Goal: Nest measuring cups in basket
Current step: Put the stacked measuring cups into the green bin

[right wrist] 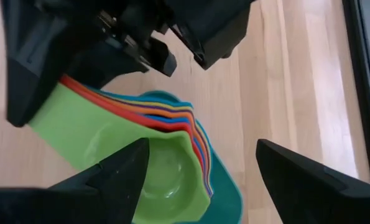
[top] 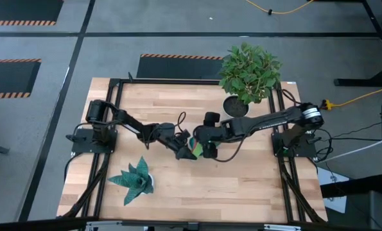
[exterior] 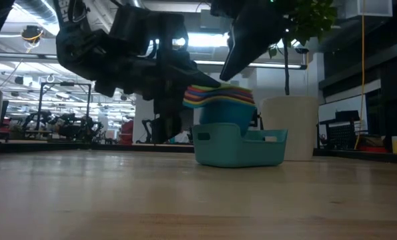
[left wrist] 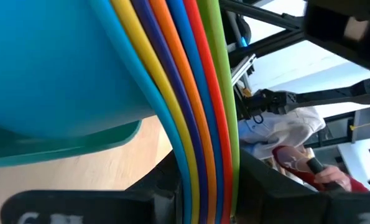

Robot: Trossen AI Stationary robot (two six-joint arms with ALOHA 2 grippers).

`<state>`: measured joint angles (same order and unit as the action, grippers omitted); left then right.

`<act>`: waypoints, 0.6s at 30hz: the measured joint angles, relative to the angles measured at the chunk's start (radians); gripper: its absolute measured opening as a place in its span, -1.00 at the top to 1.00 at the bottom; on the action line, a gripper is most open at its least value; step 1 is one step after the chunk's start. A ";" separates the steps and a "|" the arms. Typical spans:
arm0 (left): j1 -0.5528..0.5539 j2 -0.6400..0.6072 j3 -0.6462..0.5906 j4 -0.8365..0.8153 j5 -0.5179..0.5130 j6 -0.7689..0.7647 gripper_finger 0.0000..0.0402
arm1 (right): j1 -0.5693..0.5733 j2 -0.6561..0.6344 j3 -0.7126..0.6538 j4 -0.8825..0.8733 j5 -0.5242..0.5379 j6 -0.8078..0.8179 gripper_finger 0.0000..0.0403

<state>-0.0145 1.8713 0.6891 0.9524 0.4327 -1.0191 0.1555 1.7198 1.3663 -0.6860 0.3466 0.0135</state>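
Sitting nested: measuring cups (exterior: 219,97) in basket (exterior: 239,147) | left pincer (top: 185,151) gripping handles

Table (top: 242,186): pale wood planks, grain visible, smooth with a soft sheen in the low view.
Frame (top: 287,186): black metal rails, matt.
Cups (right wrist: 166,168): smooth moulded plastic, glossy; light is reflected in the green bowl, and the stacked handles (left wrist: 197,112) are seen as thin, clean-edged coloured layers.
Basket (exterior: 241,148): teal plastic, smooth, satin finish.
Left gripper (exterior: 168,83): dark hard plastic or metal, matt; which cannot be told.
Right gripper (right wrist: 200,180): black fingers (right wrist: 309,180), matt, smooth faces.
Pot (exterior: 290,127): white, smooth, dull finish; material cannot be told.
Floor (top: 62,45): grey, matt, marked with striped tape.
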 joint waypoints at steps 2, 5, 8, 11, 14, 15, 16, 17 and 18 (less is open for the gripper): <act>0.009 0.000 0.000 0.000 0.024 0.000 0.60 | -0.003 0.009 0.000 0.002 0.000 0.000 -0.49; 0.024 0.000 0.000 0.001 0.063 0.001 0.60 | -0.005 0.009 0.000 -0.002 0.000 0.000 -0.49; 0.038 0.000 0.000 0.000 0.091 0.005 0.60 | -0.005 0.009 0.000 -0.002 0.000 0.000 -0.49; 0.055 0.007 0.000 0.000 0.126 0.008 0.60 | -0.005 0.009 0.000 -0.002 0.000 0.000 -0.49; 0.067 0.008 0.000 -0.002 0.152 0.008 0.60 | -0.005 0.009 0.000 -0.002 0.000 0.000 -0.49; 0.071 0.008 0.000 -0.002 0.159 0.009 0.60 | -0.005 0.009 0.000 -0.002 0.000 0.000 -0.49; 0.074 0.008 0.000 -0.002 0.164 0.009 0.60 | -0.005 0.009 0.000 -0.002 0.000 0.000 -0.49; 0.077 0.008 0.000 -0.003 0.167 0.009 0.60 | -0.005 0.009 0.000 -0.002 0.000 0.000 -0.49; 0.080 0.008 0.000 -0.003 0.173 0.009 0.60 | -0.005 0.009 0.000 -0.002 0.001 0.000 -0.49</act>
<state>0.0657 1.8793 0.6891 0.9497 0.6059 -1.0103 0.1505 1.7290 1.3663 -0.6884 0.3472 0.0135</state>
